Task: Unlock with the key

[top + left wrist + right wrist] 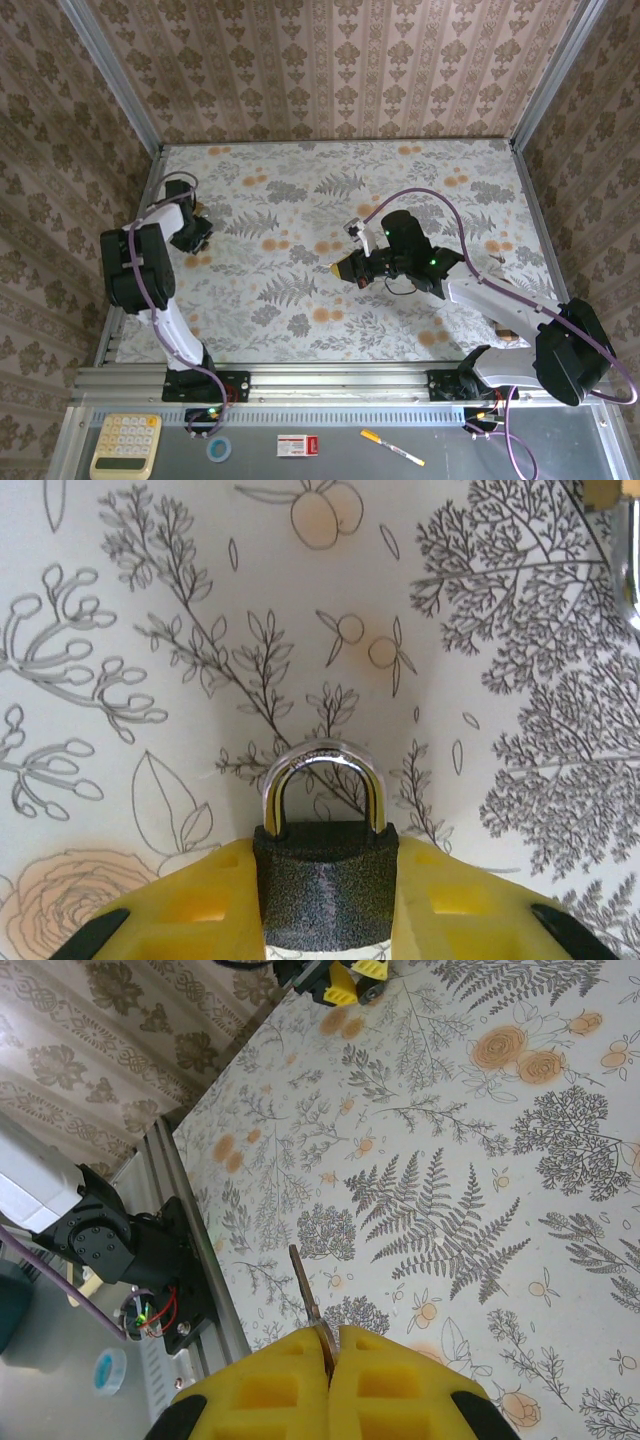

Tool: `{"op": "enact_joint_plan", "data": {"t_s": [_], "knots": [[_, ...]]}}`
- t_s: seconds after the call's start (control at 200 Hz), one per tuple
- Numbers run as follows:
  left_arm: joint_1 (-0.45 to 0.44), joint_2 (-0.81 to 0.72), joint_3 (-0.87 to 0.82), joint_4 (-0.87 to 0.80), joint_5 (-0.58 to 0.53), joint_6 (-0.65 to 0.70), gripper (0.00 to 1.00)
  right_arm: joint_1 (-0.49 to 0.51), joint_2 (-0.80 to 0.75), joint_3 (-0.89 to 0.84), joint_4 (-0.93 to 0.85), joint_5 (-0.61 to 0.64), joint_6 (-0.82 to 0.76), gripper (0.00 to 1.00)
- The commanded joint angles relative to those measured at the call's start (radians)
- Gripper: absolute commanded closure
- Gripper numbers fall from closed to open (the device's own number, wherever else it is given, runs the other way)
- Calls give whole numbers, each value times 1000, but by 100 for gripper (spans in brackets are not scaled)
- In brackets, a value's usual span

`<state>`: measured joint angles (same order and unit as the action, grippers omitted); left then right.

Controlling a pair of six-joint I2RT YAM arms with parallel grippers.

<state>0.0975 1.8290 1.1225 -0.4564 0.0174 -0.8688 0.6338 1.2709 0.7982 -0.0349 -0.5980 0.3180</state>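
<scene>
Right wrist: raised right end effector [328, 1345] pinches the key [305, 1290]; left end effector [325, 855] squeezes the padlock [325, 905]

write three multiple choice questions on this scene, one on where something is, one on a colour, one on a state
1. Where is the padlock? A hanging on a hook; B between the left gripper's fingers; C lying loose, away from both arms.
2. What colour are those fingers? A red; B white; C yellow.
3. What is the right gripper doing? A shut on the key's thin blade; B standing wide open; C shut on a coin.
Answers: B, its dark body sits between the fingers; C, both show yellow; A, the blade sticks out from closed fingers.
</scene>
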Motion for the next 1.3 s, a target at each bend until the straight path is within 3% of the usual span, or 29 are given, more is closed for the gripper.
{"op": "enact_joint_plan", "data": {"t_s": [0.0,0.2,0.385,0.62,0.82,0.955,1.295], "knots": [[-36,-39,-155,214,272,-94,87,7,15,36,13,9,25,100],[-50,-264,-439,624,417,-363,88,14,70,90,-1,26,17,100],[-115,-527,-594,736,412,-530,90,55,161,162,-30,63,-18,100],[-222,-839,-674,596,325,-662,92,130,306,317,-133,133,-119,100],[-311,-1015,-673,424,219,-700,93,183,402,436,-177,138,-167,100],[-341,-1061,-662,352,187,-701,93,213,449,492,-183,180,-165,100],[-425,-1077,-678,352,120,-763,94,224,498,440,75,279,-16,100]]}}
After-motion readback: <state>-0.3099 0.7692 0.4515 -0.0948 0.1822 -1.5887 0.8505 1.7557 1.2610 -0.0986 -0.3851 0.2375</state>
